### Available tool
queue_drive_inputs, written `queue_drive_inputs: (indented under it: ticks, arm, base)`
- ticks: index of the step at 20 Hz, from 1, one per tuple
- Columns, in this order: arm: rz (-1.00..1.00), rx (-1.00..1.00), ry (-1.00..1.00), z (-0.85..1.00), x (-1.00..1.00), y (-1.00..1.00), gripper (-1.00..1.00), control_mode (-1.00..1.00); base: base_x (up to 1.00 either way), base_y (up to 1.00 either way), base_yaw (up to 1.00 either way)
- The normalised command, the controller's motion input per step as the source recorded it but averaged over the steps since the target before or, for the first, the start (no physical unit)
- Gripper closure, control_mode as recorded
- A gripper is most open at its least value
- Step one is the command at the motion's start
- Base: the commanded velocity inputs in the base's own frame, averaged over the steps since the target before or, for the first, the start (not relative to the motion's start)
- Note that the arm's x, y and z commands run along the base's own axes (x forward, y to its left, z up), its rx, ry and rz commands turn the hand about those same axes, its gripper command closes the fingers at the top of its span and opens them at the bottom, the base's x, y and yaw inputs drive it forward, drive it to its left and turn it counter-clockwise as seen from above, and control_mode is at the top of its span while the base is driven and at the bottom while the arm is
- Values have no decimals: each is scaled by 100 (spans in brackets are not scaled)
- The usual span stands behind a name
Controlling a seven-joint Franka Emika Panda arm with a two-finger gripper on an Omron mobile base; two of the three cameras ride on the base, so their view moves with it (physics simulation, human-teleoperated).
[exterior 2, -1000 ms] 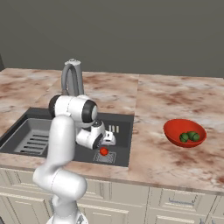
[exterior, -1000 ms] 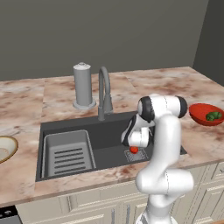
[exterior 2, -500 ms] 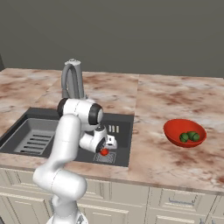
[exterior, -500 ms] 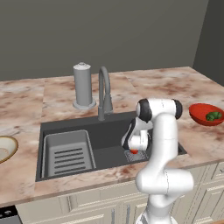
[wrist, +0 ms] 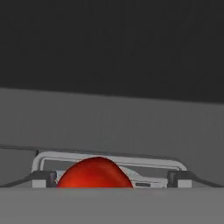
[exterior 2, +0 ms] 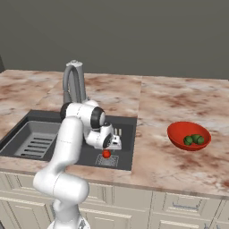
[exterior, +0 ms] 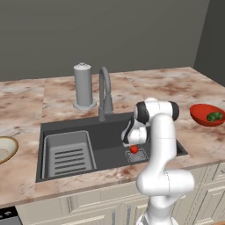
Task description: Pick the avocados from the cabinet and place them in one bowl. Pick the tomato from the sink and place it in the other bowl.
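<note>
Gripper (wrist: 112, 178) is spread to full width, nothing clamped; fingertips (wrist: 43, 178) are seen flanking the tomato (wrist: 95, 173) in the hand view, one on each side, contact not confirmed. Hand is lowered into the sink (exterior: 70, 127) at its right end, wrist pointed down, so the jaws are judged to be set up for a close on the fruit, grasp not yet made. Tomato (exterior: 134, 149) is sat on the square drain (exterior: 137, 154) at the basin floor, which likely explains why it is parked there rather than rolled off. Ribbed rack (exterior: 70, 154) is laid in the left half of the basin, nothing on it. Faucet (exterior: 104, 94) is arched behind the basin, well apart from the hand; grey canister (exterior: 83, 85) is stood beside it on the counter (exterior 2: 179, 103). Red bowl (exterior 2: 189, 136) is placed to the right of the sink, both avocados (exterior 2: 193, 139) already in it, touching each other, so that half is judged done. Cream bowl (exterior: 5, 149) is cut by the left edge, across the basin from the hand; its contents can't be made out.
</note>
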Motion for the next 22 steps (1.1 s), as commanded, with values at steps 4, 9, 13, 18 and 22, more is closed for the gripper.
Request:
queue_drive_inputs:
  ticks: [4,9,13,18,22]
  arm:
    - [0,0,25,-4,49,0,-100,-100]
    - [0,0,33,-12,11,0,-100,-100]
    - [0,0,17,-18,-4,0,-100,-100]
    - [0,0,1,-8,-3,10,-100,-100]
    - [0,0,0,0,-5,20,-100,-100]
  base:
    - [0,0,0]
    - [0,0,0]
    - [0,0,0]
    - [0,0,0]
    - [0,0,0]
